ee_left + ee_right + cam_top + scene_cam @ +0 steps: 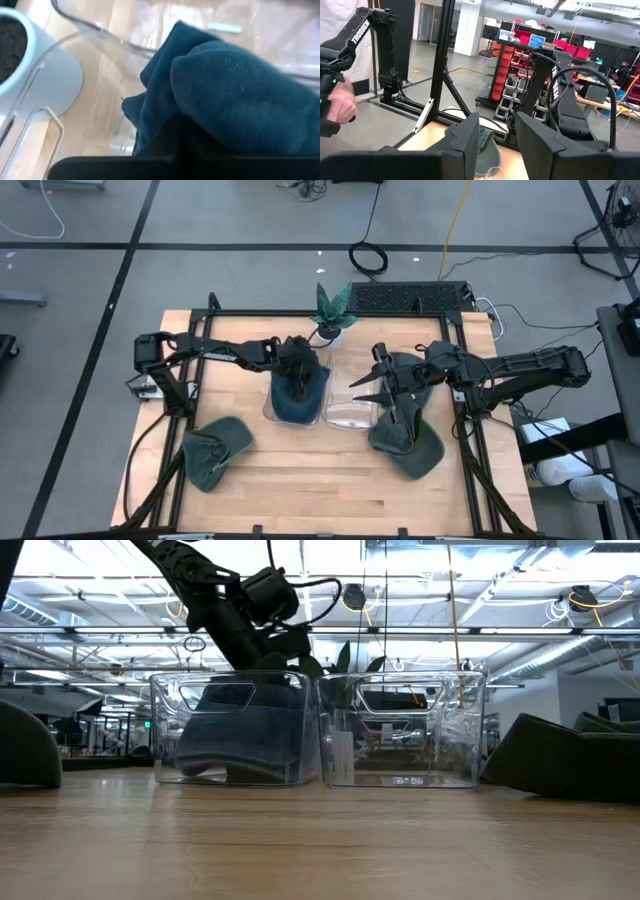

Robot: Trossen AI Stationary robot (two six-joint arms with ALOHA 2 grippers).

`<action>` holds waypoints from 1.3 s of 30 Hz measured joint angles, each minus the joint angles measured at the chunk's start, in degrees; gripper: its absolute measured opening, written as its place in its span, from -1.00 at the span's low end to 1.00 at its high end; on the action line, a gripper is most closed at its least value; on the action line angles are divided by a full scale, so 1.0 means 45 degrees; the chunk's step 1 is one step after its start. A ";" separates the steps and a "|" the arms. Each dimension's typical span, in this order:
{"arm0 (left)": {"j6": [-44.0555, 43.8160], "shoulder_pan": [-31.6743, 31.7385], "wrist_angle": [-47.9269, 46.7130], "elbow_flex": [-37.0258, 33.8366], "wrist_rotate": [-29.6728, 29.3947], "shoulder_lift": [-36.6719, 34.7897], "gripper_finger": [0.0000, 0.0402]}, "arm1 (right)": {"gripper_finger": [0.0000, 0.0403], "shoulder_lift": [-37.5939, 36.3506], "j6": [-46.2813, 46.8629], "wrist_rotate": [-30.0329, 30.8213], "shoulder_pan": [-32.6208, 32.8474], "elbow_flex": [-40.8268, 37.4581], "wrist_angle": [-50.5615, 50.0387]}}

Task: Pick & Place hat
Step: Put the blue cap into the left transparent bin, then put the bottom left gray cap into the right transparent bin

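Observation:
A dark blue hat [297, 402] sits in the left of two clear plastic bins [170, 730]; it fills the left wrist view [235, 90]. My left gripper [297, 375] reaches down into that bin and is shut on the hat. My right gripper [368, 376] is open and empty, level above the right clear bin [350, 415], its fingers [465, 145] pointing toward the table's left. One green hat [215, 448] lies flat on the table at the near left. Another green hat [405, 442] lies under the right arm. My left gripper holds bunched cloth at the blue hat's upper part [165, 125], the fingers coming from above and slanting down into the bin. The cloth covers the fingertips, so the exact hold is hidden. The hat's lower part [240, 765] rests on the bin's floor.
A small green plant in a white pot [330, 320] stands just behind the bins and shows in the left wrist view [20, 55]. A person's hand [335, 105] shows beyond the table's left side. Bare wood lies along the near edge between the green hats.

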 joint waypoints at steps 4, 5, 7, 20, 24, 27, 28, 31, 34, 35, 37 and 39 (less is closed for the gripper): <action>-0.0064 -0.0028 0.0008 -0.0010 0.0208 -0.0755 -0.69 | -0.39 0.0000 0.0000 0.0000 0.0000 0.0000 0.0005; -0.0079 -0.0033 -0.0066 -0.0010 0.0208 -0.0954 -0.61 | -0.38 0.0000 0.0000 0.0000 0.0000 0.0000 0.0005; -0.0190 -0.0066 -0.0089 -0.0010 0.0208 -0.1376 -0.43 | -0.35 0.0000 0.0006 0.0000 0.0000 0.0000 0.0005; 0.0287 -0.0372 -0.0957 0.0005 0.1605 -0.4747 0.62 | -0.23 0.0000 0.0015 -0.0010 0.0000 -0.0003 -0.0010; 0.0262 -0.0573 -0.1148 0.0009 0.1600 -0.5886 0.79 | -0.24 0.0000 0.0015 -0.0010 0.0005 0.0000 -0.0010; -0.0026 -0.0791 -0.1236 0.0005 0.1602 -0.6761 0.86 | -0.25 0.0000 0.0015 -0.0010 0.0005 0.0000 -0.0010; -0.0116 -0.0862 -0.1224 0.0005 0.1607 -0.7073 0.88 | -0.25 0.0000 0.0015 -0.0010 0.0005 -0.0005 -0.0010; -0.0520 -0.1097 -0.1236 0.0005 0.1554 -0.8036 0.92 | -0.25 0.0000 0.0015 -0.0010 0.0005 0.0000 -0.0015; -0.1251 -0.1313 -0.1378 0.0005 0.1544 -0.9054 0.92 | -0.25 0.0000 0.0038 -0.0010 0.0005 0.0000 -0.0027; -0.1562 -0.1412 -0.1434 0.0005 0.1498 -0.9394 0.91 | -0.25 0.0000 0.0145 -0.0007 0.0005 -0.0002 -0.0037; -0.2310 -0.1681 -0.1855 0.0005 0.0912 -1.0097 0.89 | -0.25 0.0000 0.0553 -0.0007 0.0005 0.0000 -0.0058; -0.2899 -0.2047 -0.2528 0.0005 -0.0063 -1.0751 0.86 | -0.25 0.0000 0.1055 -0.0005 0.0005 0.0000 -0.0071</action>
